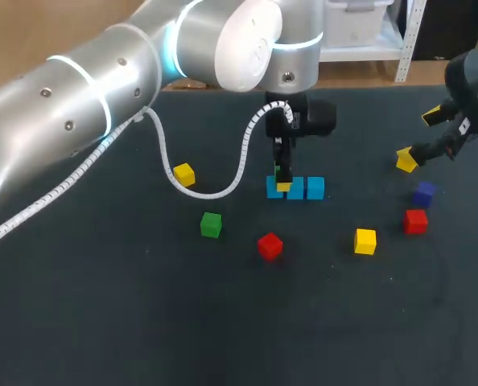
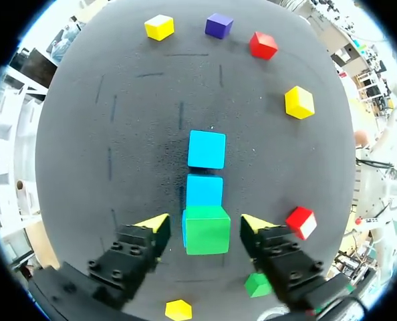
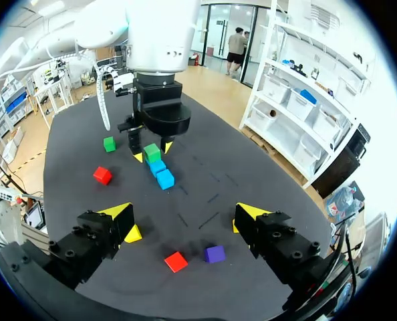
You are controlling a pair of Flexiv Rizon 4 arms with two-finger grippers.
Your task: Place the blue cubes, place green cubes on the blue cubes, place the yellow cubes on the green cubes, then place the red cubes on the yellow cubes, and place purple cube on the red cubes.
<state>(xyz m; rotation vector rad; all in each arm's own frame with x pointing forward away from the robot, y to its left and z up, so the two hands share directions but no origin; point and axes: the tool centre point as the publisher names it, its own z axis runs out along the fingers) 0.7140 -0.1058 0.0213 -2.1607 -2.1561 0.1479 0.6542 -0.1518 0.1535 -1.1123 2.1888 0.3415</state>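
Three blue cubes [image 2: 206, 148] lie in a row at mid-table. A green cube [image 2: 207, 230] sits on the end blue cube nearest my left arm. My left gripper [image 2: 206, 226] straddles that green cube, open, with a gap at each fingertip [image 2: 155, 224]. In the head view this gripper [image 1: 283, 181] hides the green cube. A second green cube [image 1: 211, 224] and a red cube [image 1: 269, 245] lie in front of the row. My right gripper [image 3: 185, 215] hangs open and empty at the right, near a yellow cube [image 1: 405, 161], a purple cube [image 1: 423, 193] and another red cube [image 1: 415, 220].
Two more yellow cubes lie apart, one [image 1: 183, 174] left of the row and one [image 1: 365, 240] to its front right. My left arm's white cable [image 1: 223, 189] loops down beside the blue row. The dark tabletop [image 1: 142, 322] stretches toward the front.
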